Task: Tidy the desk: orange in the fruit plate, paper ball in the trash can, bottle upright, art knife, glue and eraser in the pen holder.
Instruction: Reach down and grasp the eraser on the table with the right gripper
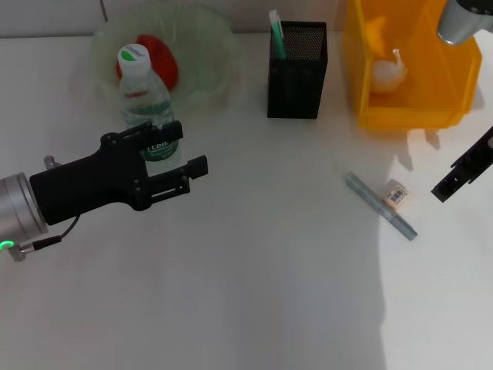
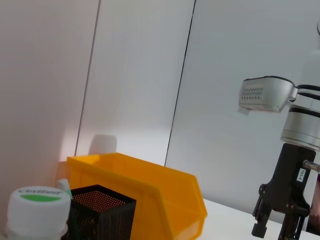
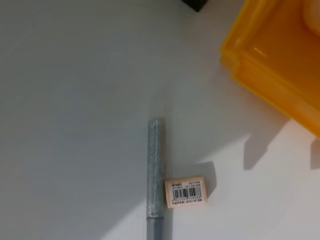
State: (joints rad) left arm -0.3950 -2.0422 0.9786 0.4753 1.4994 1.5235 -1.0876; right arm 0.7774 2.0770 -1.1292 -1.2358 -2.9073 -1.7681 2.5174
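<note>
1. The left gripper [image 1: 189, 176] hangs low over the white desk [image 1: 246, 293], its black fingers spread apart with nothing between them.
2. Just behind those parted jaws stands the bottle [image 1: 145, 104], upright, white-green cap on top and dark green label half hidden by the gripper body; the fingertips sit beside its middle, and the views do not settle whether they touch it.
3. Behind the bottle, farther from the left jaws, the orange [image 1: 158, 58] lies inside the pale-green fruit plate [image 1: 208, 46].
4. Across from the left jaws and well apart stands the black mesh pen holder [image 1: 297, 73], with a green-and-white stick [image 1: 276, 35] poking out of one corner.
5. The right gripper [image 1: 462, 173] hovers at the desk's right side; its jaws are open.
6. Near the right jaws, toward the middle of the desk, lies the beige eraser [image 3: 186, 191], barcode label up.
7. The eraser lies right against a slim grey-silver pen-like tool [image 3: 155, 175], flat on the desk.
8. Beyond the right jaws sits the orange-yellow trash can [image 1: 416, 108], with the white paper ball [image 1: 387, 73] inside.
</note>
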